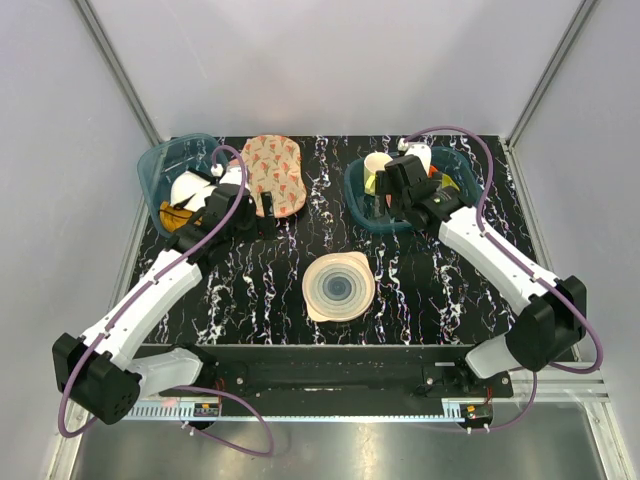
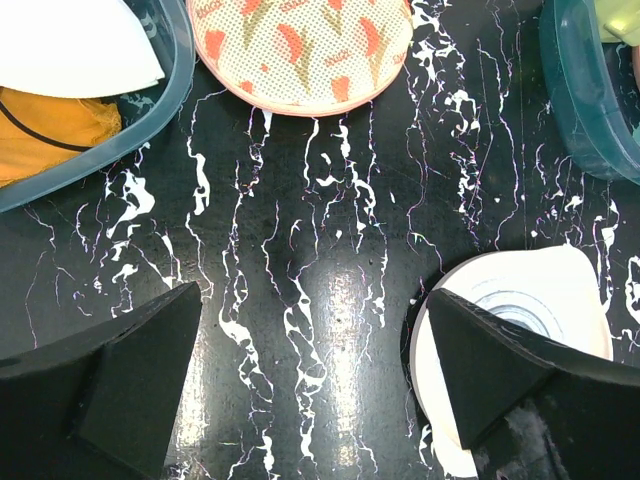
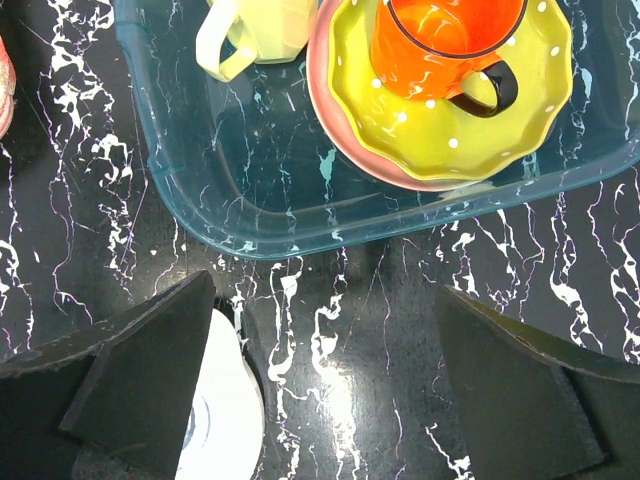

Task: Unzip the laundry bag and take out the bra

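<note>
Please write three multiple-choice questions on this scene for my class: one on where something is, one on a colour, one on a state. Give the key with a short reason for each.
1. Where does the laundry bag lie?
A. on the table, beside the left bin
B. inside that bin
C. draped over an arm

2. What colour is the mug on the yellow plate?
A. blue
B. white
C. orange

3. How is the left claw?
A. shut on the bag
B. open and empty
C. shut on a cup

Key:
1 A: the top view shows it flat on the dark marbled surface, just outside the bin's rim.
2 C: the right wrist view shows an orange mug with a black handle.
3 B: its fingers stand wide apart over bare table.
</note>
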`<state>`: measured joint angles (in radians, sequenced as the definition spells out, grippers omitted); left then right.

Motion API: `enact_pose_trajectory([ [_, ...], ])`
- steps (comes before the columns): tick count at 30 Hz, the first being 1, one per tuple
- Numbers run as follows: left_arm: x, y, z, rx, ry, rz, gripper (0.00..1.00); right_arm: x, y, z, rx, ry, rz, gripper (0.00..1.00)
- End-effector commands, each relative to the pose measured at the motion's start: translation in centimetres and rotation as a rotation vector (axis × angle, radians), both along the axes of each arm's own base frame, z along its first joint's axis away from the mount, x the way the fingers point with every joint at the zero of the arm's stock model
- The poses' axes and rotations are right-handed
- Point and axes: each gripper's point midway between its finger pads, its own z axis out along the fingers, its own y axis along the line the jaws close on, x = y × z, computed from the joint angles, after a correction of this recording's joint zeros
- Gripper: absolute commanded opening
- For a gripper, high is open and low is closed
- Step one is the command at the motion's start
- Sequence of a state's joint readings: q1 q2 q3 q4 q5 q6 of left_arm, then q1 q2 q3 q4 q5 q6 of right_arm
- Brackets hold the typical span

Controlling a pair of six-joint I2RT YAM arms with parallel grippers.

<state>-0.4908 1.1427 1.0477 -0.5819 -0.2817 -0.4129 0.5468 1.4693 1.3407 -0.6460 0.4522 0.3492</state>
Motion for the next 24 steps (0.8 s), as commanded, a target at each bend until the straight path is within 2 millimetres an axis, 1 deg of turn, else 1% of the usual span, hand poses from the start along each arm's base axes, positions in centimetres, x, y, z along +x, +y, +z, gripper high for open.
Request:
enact_pose_trajectory([
  [1, 1.0, 0.0, 2.2, -0.006, -0.061, 0.005, 0.99, 0.1, 0.1, 2.0, 0.049, -0.077, -0.015, 1.00],
  [4, 1.0, -0.4, 1.9, -0.008, -0.046, -0.014, 0.99, 0.1, 0.1, 2.0, 0.056, -0.079, -0.012, 0.99],
  [7, 1.1, -0.5, 1.7, -0.005, -0.041, -0.017, 0.99, 0.0, 0.3, 1.7, 0.052, -0.069, 0.000, 1.00],
  [12, 1.2, -0.1, 1.4, 0.028, -0.025, -0.012, 0.99, -0.1, 0.4, 1.3, 0.050, -0.058, 0.013, 0.99],
  [15, 1.2, -0.6, 1.0, 0.053, -0.007, -0.052, 0.99, -0.2, 0.8, 1.2, 0.064, -0.056, 0.032, 1.00],
  [16, 1.3, -0.7, 1.0, 0.079, -0.011, -0.061, 0.99, -0.2, 0.9, 1.1, 0.070, -0.053, 0.037, 1.00],
  [17, 1.5, -0.9, 0.1, 0.130, 0.012, -0.071, 0.99, -0.2, 1.0, 1.1, 0.077, -0.056, 0.037, 1.00],
  [18, 1.2, -0.8, -0.5, 0.195, 0.040, -0.068, 0.99, -0.3, 1.2, 1.3, 0.090, -0.056, 0.041, 1.00],
  [19, 1.7, -1.4, 0.2, 0.217, 0.037, -0.070, 0.99, -0.4, 1.2, 1.2, 0.095, -0.054, 0.043, 1.00],
  [20, 1.9, -1.7, -0.1, 0.247, 0.054, -0.078, 0.99, -0.5, 1.3, 1.2, 0.101, -0.058, 0.047, 1.00],
  [21, 2.2, -2.8, -1.2, 0.278, 0.080, -0.102, 0.99, -0.6, 1.2, 1.4, 0.110, -0.065, 0.047, 1.00],
  [22, 2.7, -3.6, -0.6, 0.272, 0.067, -0.114, 0.99, -0.9, 1.2, 1.0, 0.109, -0.062, 0.048, 1.00],
  [23, 3.1, -4.3, -0.6, 0.274, 0.064, -0.131, 0.99, -0.9, 1.1, 1.1, 0.114, -0.069, 0.048, 1.00],
  [24, 3.7, -5.5, -1.6, 0.293, 0.071, -0.151, 0.99, -1.1, 1.0, 1.4, 0.120, -0.079, 0.050, 1.00],
])
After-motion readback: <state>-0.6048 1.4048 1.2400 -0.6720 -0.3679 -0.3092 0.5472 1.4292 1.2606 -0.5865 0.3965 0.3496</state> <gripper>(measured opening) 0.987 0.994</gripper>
